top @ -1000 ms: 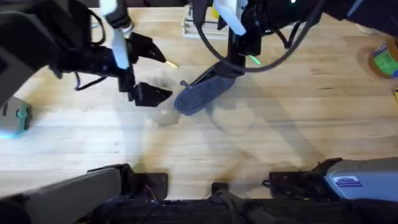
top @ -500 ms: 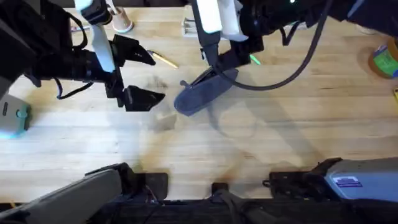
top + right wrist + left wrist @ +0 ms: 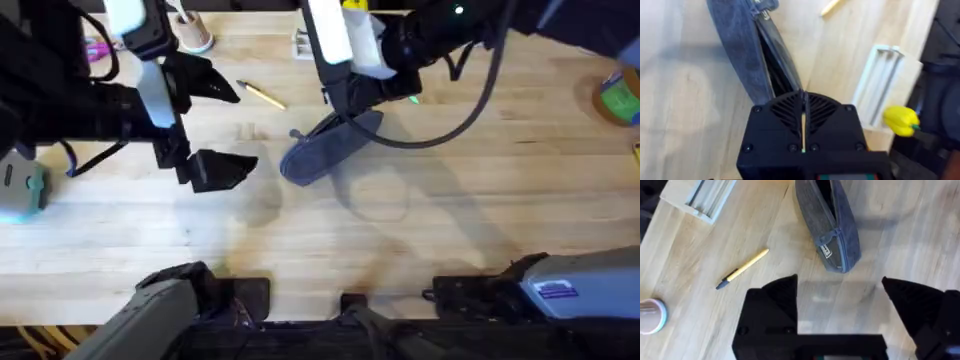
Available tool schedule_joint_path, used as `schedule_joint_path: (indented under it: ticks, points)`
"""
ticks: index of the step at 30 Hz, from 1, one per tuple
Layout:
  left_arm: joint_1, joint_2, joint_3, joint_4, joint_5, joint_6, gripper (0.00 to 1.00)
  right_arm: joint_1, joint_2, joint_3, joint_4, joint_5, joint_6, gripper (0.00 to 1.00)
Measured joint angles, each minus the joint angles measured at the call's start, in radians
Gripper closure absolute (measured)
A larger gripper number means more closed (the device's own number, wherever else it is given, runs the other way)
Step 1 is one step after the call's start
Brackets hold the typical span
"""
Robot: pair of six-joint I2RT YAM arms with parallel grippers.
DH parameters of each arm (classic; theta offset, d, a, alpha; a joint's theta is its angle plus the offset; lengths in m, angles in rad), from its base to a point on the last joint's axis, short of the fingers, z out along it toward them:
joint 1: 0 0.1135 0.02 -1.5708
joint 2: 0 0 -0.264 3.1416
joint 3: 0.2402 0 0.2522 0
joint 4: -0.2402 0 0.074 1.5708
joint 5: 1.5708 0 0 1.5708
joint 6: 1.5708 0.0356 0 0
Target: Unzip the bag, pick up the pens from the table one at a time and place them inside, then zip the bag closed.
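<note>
The blue-grey bag (image 3: 322, 152) lies slantwise on the table (image 3: 450, 200) with its zipper open; its dark inside shows in the right wrist view (image 3: 771, 60). My right gripper (image 3: 352, 106) hangs over the bag's far end, shut. A thin pale line sits between the closed fingers (image 3: 803, 107). The yellow pen (image 3: 262, 95) lies on the wood left of the bag (image 3: 832, 227) and shows again in the left wrist view (image 3: 742, 269). My left gripper (image 3: 246, 130) is open and holds nothing, left of the bag, near the yellow pen.
A pale slotted holder (image 3: 308, 42) and a small cup (image 3: 195, 38) stand at the back. Pink scissors (image 3: 95, 48) lie at the back left. A teal device (image 3: 22, 190) sits at the left edge and a green-yellow container (image 3: 620, 98) at the right edge.
My left arm has drawn back to the left, away from the bag, still open. My right gripper has closed over the bag's far end.
</note>
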Motion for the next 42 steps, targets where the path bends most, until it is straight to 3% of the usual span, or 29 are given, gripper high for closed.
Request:
schedule_joint_path:
  ticks: [7, 13, 21, 31, 41, 42]
  points:
    - [0.000, -0.100, 0.000, -0.077, -0.068, 0.000, 0.007, -0.001, 0.113, 0.000, 0.001, -0.040, -0.017, 0.967]
    - [0.000, -0.121, 0.000, -0.146, -0.083, 0.000, 0.007, -0.001, 0.133, 0.000, 0.005, -0.050, -0.051, 0.967]
    - [0.000, -0.121, 0.000, -0.152, -0.086, 0.000, 0.007, -0.001, 0.177, 0.000, -0.011, -0.066, -0.072, 0.967]
    - [0.000, -0.121, 0.000, -0.152, -0.094, 0.000, 0.007, -0.005, 0.253, 0.002, -0.011, -0.241, -0.101, 0.967]
    - [0.000, -0.121, 0.000, -0.152, -0.094, 0.000, 0.006, -0.007, 0.292, 0.003, -0.010, -0.277, -0.108, 0.963]
    - [0.000, -0.121, 0.000, -0.152, -0.094, 0.000, 0.007, -0.007, 0.292, 0.003, -0.010, -0.277, -0.109, 0.590]
